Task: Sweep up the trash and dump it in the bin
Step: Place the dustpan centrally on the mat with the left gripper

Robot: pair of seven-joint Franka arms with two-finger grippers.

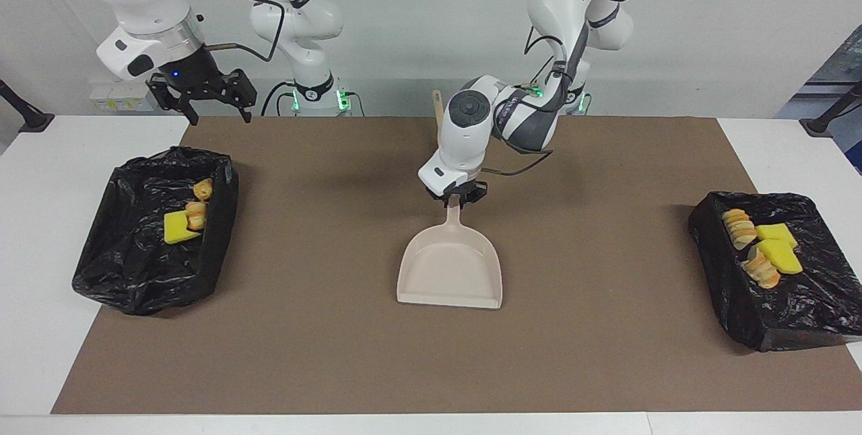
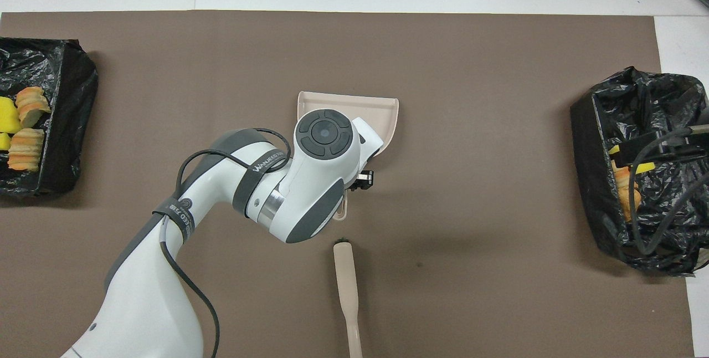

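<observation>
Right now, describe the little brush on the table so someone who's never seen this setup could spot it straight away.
Start from the brown mat covering the table's middle, and find the beige dustpan at its centre. The brush lies flat on the mat just nearer the robots than the dustpan's handle. It is the only long, slim thing there: a beige stick with a dark bristle tuft pointing toward the dustpan.
</observation>
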